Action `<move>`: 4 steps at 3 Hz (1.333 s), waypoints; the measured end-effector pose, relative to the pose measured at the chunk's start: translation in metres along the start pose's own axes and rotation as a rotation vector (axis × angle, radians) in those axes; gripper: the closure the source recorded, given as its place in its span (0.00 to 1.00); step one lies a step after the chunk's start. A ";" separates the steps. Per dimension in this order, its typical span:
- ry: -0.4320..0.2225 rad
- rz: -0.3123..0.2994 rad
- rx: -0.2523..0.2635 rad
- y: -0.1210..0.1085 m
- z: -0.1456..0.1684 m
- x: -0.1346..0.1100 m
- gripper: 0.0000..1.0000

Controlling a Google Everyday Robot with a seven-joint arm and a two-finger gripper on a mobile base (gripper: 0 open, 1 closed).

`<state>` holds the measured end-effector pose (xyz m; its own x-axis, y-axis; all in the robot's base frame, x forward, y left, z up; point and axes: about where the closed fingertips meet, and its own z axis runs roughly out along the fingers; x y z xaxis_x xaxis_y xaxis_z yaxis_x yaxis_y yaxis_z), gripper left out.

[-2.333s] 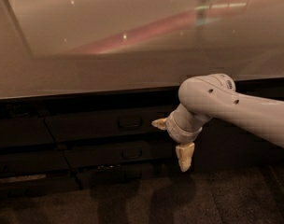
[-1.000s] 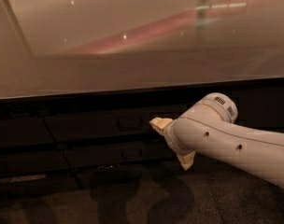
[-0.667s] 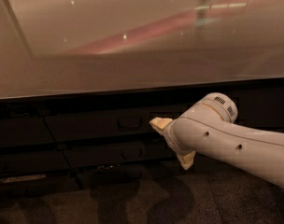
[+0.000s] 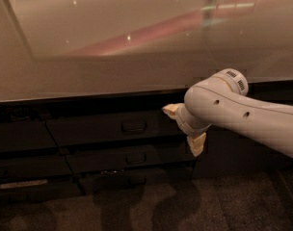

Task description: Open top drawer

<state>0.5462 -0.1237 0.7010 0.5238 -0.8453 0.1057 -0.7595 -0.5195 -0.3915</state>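
Observation:
The top drawer (image 4: 96,129) is a wide dark front just under the counter edge, and it looks closed flush. Its small loop handle (image 4: 134,127) sits at the centre. My gripper (image 4: 184,128) hangs on the white arm that reaches in from the right. It is to the right of the handle, at about the same height and not touching it. It stands open, one cream fingertip (image 4: 171,110) up and left, the other (image 4: 197,145) lower down. Nothing is between them.
A pale glossy countertop (image 4: 113,57) fills the upper half. Below the top drawer are a second dark drawer front with a handle (image 4: 136,159) and a third one (image 4: 117,181) near the floor. Dark panels (image 4: 21,136) lie to the left. Dark carpet (image 4: 137,211) covers the floor.
The gripper has risen a little and shifted slightly right, and the arm's elbow now sits higher. The drawer front has not moved.

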 end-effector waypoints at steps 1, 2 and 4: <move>-0.001 0.001 -0.001 0.000 0.000 0.000 0.00; -0.017 0.042 -0.054 0.002 0.024 0.019 0.00; -0.037 0.087 -0.106 0.005 0.049 0.038 0.00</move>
<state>0.5812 -0.1519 0.6577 0.4667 -0.8835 0.0411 -0.8381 -0.4566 -0.2984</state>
